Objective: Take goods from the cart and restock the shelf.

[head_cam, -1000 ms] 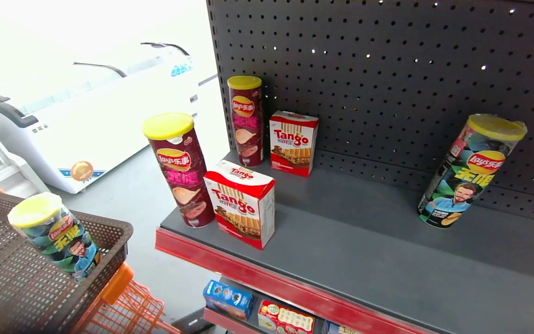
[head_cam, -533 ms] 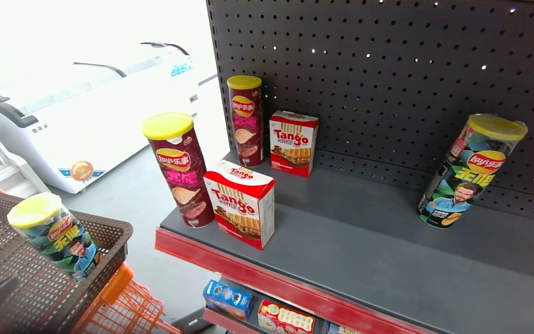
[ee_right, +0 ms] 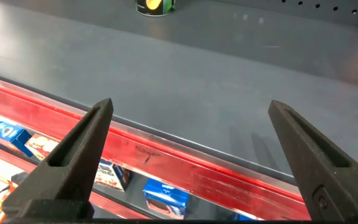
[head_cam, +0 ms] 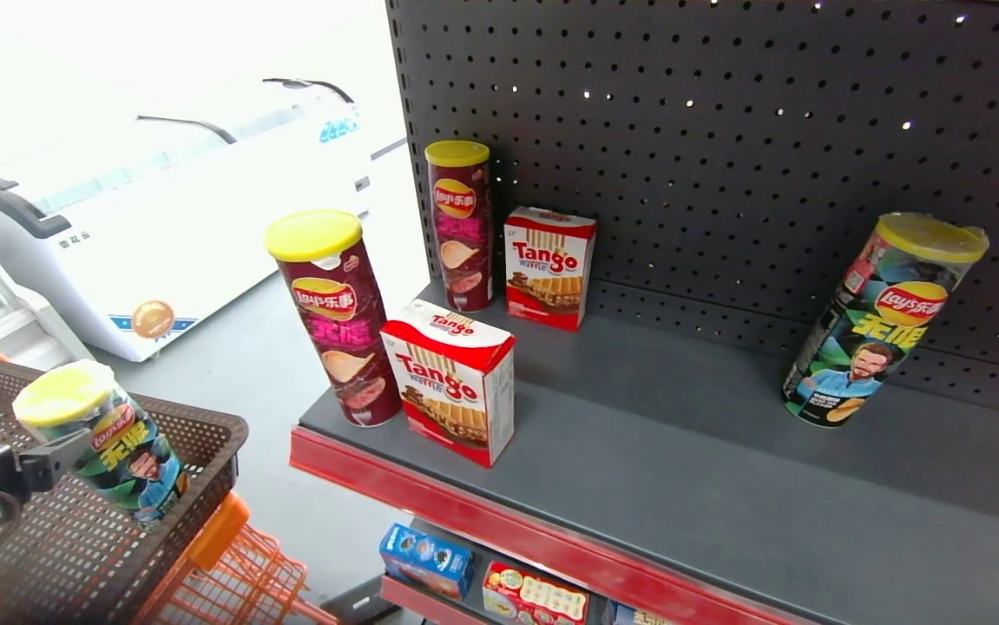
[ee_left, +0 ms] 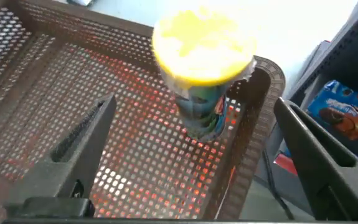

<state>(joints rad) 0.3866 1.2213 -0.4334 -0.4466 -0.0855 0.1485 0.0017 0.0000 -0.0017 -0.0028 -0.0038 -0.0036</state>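
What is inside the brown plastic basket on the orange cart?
One tall green chip can with a yellow lid stands in the brown mesh basket, facing the open left gripper. The can covers the floor beneath it.

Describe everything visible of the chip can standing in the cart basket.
The chip can is a tall cylinder with a closed, yellow, plastic-looking lid and a green-and-blue printed wrap showing a man and a red-and-yellow logo. It stands on end on the floor of the brown mesh basket, near the corner closest to the shelf. The left gripper is open, with its jaws on either side of the can and neither touching it.
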